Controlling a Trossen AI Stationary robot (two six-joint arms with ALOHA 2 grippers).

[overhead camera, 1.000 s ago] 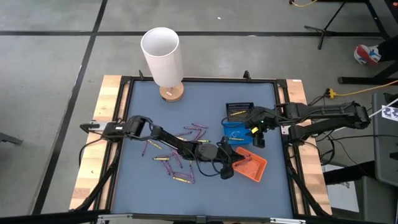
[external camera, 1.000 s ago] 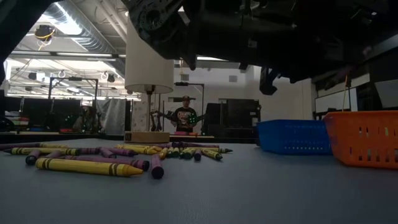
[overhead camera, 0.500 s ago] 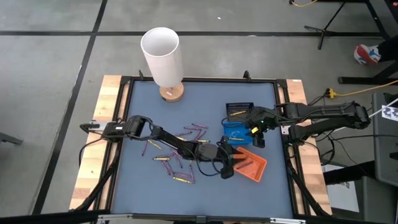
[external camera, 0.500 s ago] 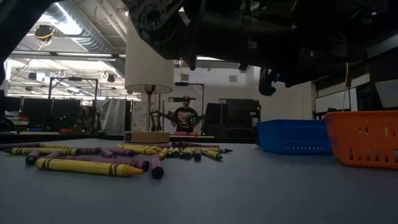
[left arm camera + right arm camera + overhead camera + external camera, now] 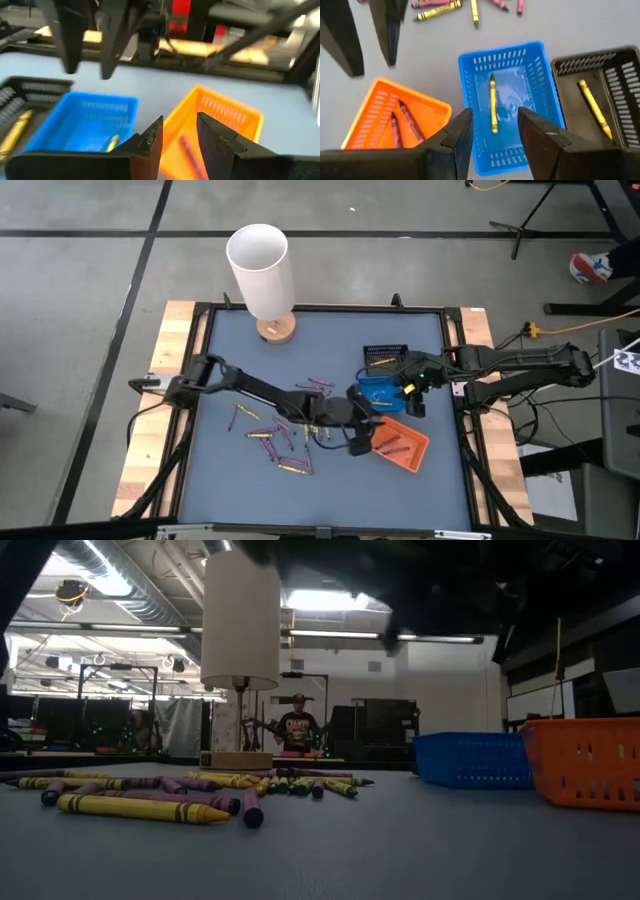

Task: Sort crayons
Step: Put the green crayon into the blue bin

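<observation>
The crayons lay mostly scattered on the desk, yellow and purple mixed; we also saw two purple ones in the orange tray, one yellow in the blue tray and one in the black tray. Our left gripper hung above the orange and blue trays, jaws released and holding nothing. The right gripper (also parted, also empty) waited over the blue tray.
</observation>
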